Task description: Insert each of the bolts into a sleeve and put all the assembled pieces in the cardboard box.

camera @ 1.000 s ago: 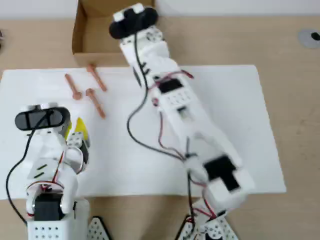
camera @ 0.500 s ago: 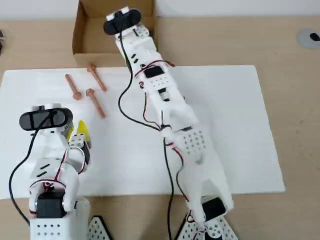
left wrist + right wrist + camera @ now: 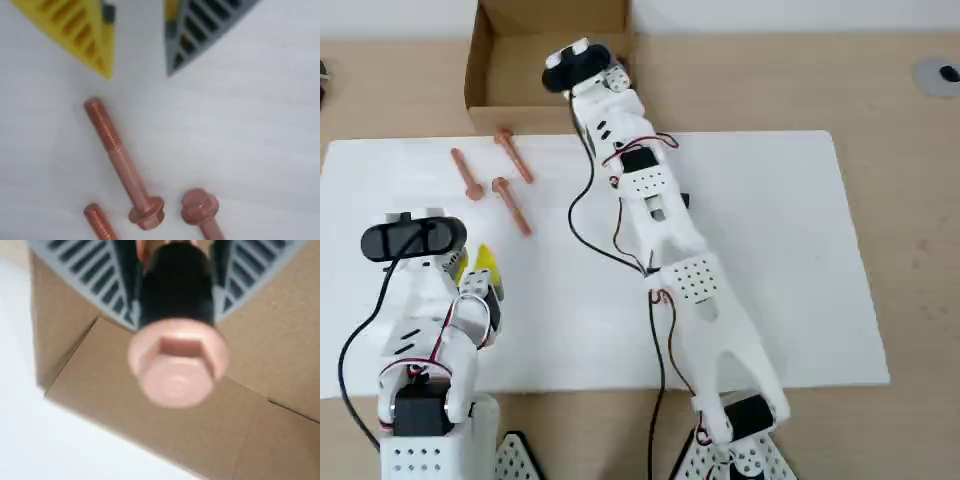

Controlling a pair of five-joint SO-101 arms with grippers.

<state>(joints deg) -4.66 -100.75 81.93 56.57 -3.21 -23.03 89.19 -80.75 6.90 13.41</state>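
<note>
My right gripper (image 3: 175, 285) is shut on an assembled piece: a copper bolt (image 3: 176, 366) pushed through a black sleeve (image 3: 175, 282). It hangs over the right side of the cardboard box (image 3: 505, 70), whose inner walls (image 3: 280, 355) lie beneath it. In the high view that arm's head (image 3: 582, 68) is at the box's right edge. Three loose copper bolts (image 3: 510, 203) lie on the white sheet left of centre. My left gripper (image 3: 137, 65) is open just short of one bolt's threaded tip (image 3: 122, 162), nothing between its yellow finger (image 3: 75, 30) and grey finger (image 3: 205, 30).
The white sheet (image 3: 790, 240) covers about half of the wooden table (image 3: 900, 170). The right arm's long body (image 3: 670, 250) stretches diagonally across the sheet. A round grey object (image 3: 938, 76) sits at the table's far right edge.
The right arm has straightened out toward the box with the assembled piece, then drawn its head slightly nearer and rightward. The left arm has barely moved.
</note>
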